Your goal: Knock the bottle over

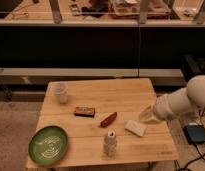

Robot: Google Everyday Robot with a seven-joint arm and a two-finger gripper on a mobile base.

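Observation:
The bottle (pixel 110 143) is small and whitish-beige with a narrow neck and a patterned body. It stands upright near the front edge of the wooden table (pixel 111 95), just right of the middle. My gripper (pixel 146 116) is at the end of the white arm (pixel 183 102), which comes in from the right. It hovers over the table's right side, just above and right of a flat pale block (pixel 135 128). It is to the right of and behind the bottle and does not touch it.
A translucent cup (pixel 59 92) stands at the back left. A small brown box (pixel 84 111) and a reddish-brown oblong item (pixel 108 119) lie mid-table. A green plate (pixel 48 144) sits at the front left. A dark shelf unit stands behind the table. A blue pad (pixel 197 134) lies on the floor at right.

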